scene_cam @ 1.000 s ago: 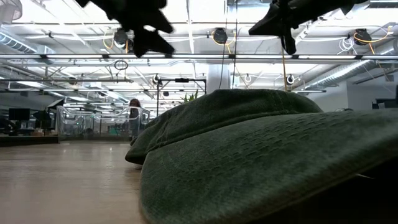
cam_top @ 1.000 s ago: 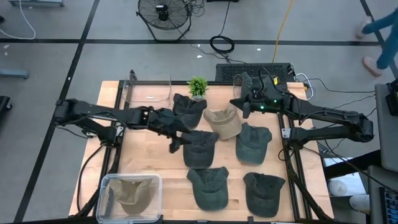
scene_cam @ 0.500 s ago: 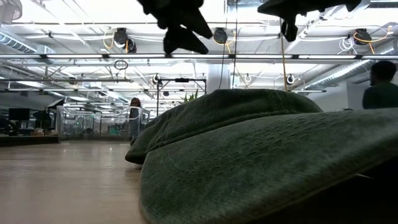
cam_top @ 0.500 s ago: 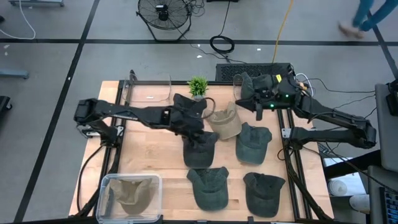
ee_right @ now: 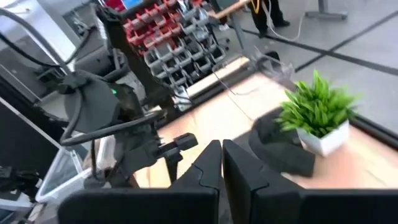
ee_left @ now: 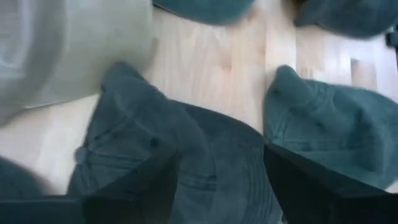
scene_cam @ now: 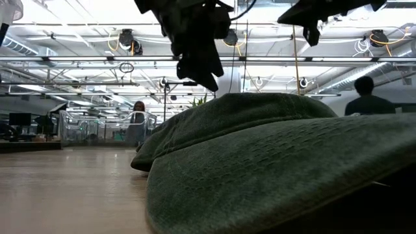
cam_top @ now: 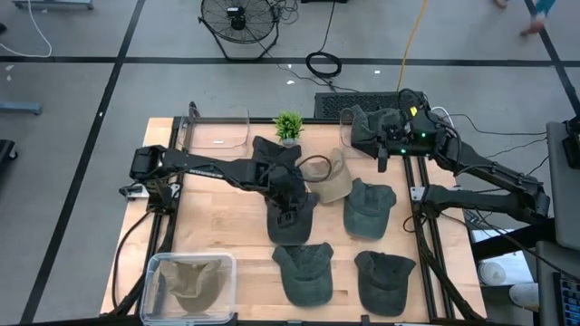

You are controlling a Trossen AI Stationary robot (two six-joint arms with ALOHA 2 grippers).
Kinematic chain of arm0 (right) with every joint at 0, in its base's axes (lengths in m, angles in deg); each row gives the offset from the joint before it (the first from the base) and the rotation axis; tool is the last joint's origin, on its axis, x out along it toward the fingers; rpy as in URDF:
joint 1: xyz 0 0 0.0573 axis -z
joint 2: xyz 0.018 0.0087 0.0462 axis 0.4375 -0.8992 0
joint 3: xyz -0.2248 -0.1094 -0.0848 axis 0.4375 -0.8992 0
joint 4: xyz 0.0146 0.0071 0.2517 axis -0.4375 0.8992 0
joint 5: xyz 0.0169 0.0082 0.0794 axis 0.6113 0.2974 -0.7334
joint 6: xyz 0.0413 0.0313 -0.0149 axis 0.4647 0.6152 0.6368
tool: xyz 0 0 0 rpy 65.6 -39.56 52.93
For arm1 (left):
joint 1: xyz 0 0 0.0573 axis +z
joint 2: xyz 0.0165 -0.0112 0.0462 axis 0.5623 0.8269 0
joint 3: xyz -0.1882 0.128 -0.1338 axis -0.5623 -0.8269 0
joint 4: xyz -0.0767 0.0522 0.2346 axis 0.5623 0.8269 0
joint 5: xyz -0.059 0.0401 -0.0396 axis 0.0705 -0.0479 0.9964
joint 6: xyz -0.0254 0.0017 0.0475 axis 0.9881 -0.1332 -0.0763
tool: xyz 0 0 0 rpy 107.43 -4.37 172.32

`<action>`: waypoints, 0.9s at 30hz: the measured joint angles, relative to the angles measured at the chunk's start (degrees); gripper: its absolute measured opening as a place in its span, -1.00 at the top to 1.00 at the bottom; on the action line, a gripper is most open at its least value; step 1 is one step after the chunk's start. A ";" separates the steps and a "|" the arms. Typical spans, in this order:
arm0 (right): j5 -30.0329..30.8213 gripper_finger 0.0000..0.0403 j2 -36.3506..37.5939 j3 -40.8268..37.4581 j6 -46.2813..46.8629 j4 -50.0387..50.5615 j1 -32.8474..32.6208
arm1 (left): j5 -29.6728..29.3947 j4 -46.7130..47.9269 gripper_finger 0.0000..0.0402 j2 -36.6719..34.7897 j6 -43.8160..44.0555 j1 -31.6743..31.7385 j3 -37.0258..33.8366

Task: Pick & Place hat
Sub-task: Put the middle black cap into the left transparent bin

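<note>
Several dark green hats lie on the wooden table [cam_top: 217, 226], and a beige hat [cam_top: 328, 178] lies among them. My left gripper [cam_top: 291, 214] hangs open, pointing slantwise down, just over the middle dark hat [cam_top: 292, 232]. In the left wrist view its fingers [ee_left: 146, 186] stand either side of that hat's brim; I see no touch. My right gripper [cam_top: 382, 160] is shut and holds nothing, raised above the table's far right corner; in the low view it [scene_cam: 311, 31] hangs high up.
A clear bin [cam_top: 190, 282] with a beige hat inside stands at the near left corner. A small potted plant [cam_top: 288, 125] and clear containers [cam_top: 217, 136] stand along the far edge. Bare wood lies on the table's left half. People stand in the room beyond.
My left gripper has gone toward the table's right edge and down, at the middle dark hat. My right gripper has drawn back toward the far right corner and rolled a little. The hats have kept still.
</note>
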State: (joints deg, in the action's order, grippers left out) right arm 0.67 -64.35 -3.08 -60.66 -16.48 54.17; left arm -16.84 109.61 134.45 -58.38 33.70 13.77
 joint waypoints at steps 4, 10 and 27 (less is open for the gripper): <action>0.03 0.98 -0.01 0.00 0.26 0.75 -0.02 | 0.68 0.64 -0.22 1.14 -1.29 -0.28 0.02; 0.07 0.98 -0.01 0.00 2.50 2.06 -0.03 | 0.79 2.77 -0.22 4.17 -2.42 -0.23 0.01; 0.13 0.98 -0.03 -0.02 6.64 2.12 -0.07 | 1.47 4.09 0.28 9.75 -2.66 -0.17 -0.07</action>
State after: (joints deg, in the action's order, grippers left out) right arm 0.80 -64.38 -3.10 -54.03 -14.35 54.10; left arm -15.37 113.69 144.20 -61.05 33.53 13.70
